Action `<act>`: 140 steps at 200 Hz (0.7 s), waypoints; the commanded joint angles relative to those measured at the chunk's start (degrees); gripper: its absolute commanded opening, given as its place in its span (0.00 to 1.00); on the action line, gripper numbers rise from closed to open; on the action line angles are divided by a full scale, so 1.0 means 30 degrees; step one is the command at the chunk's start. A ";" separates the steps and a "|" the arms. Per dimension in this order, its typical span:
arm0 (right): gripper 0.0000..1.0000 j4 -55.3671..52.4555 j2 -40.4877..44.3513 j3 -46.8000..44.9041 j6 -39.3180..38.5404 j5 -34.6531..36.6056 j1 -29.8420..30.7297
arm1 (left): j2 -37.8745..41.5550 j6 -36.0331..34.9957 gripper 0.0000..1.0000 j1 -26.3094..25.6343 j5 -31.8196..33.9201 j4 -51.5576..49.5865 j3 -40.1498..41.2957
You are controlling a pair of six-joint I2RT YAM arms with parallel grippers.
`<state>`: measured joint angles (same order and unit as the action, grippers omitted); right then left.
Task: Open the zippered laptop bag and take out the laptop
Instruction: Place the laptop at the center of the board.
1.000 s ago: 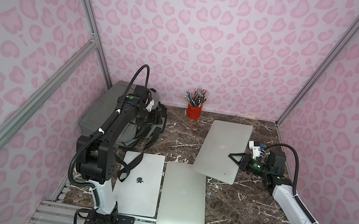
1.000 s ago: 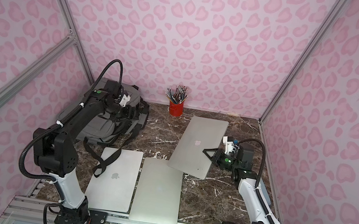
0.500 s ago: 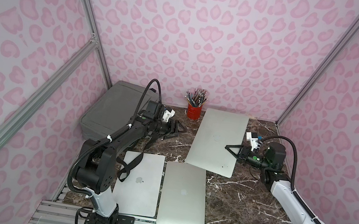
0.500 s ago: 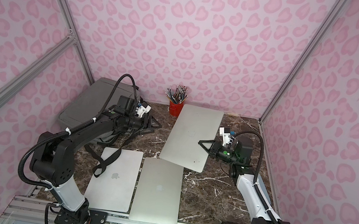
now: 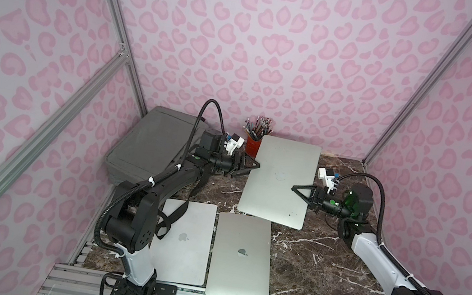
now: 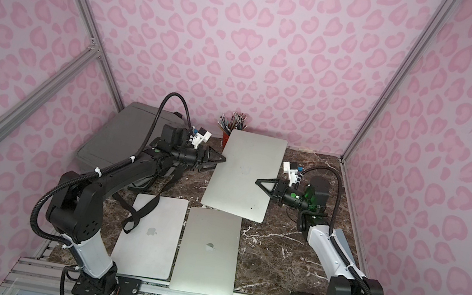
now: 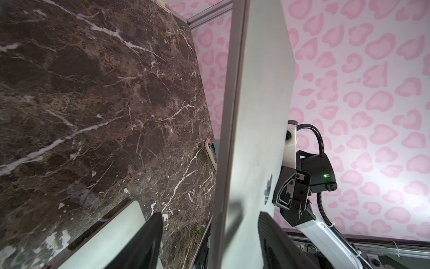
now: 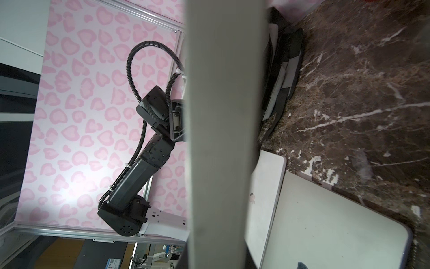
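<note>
ok so the laptop (image 5: 280, 179) is already out of the bag (image 5: 150, 140) and up in the air over the far middle of the table (image 5: 324, 252), tilted, with the right tool (image 5: 294, 189) pinched tight on its right edge; what's new is the left tool (image 5: 256, 166) has left the bag and swung over to the laptop's left edge, and the bag lies flat in the far left corner; in the left wrist view its fingers (image 7: 149, 240) sit either side of that edge, not touching yet, jaws fairly wide; I'd guess a two-handed set-down comes next, job nearly done; in the way: spare laptops (image 5: 184, 241) along the near edge, the strap (image 5: 172, 219) draped over one, a cup (image 5: 253, 143) of pencils at the far edge near the lifted corner.
</note>
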<state>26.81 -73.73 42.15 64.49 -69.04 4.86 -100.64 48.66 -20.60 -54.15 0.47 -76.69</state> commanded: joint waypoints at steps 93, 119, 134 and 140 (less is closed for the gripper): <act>0.00 0.7933 -0.3172 0.0502 0.3877 -0.1531 0.0225 | 0.0340 0.1222 0.41 -0.0599 -0.3856 0.2573 -0.0858; 0.00 0.8709 -0.3643 0.0606 0.4523 -0.1592 0.0282 | 0.0274 0.1508 0.36 -0.0690 -0.4051 0.2868 -0.1035; 0.00 0.8810 -0.3850 0.0627 0.4577 -0.1550 0.0289 | 0.0309 0.1512 0.28 -0.0692 -0.4183 0.2839 -0.1069; 0.00 0.8818 -0.3918 0.0602 0.4577 -0.1527 0.0298 | 0.0345 0.1503 0.26 -0.0692 -0.4186 0.2830 -0.1047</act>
<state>48.60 -84.62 43.62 77.45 -74.46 5.43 -100.51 53.67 -22.31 -61.71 5.78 -78.78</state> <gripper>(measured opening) 0.147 0.290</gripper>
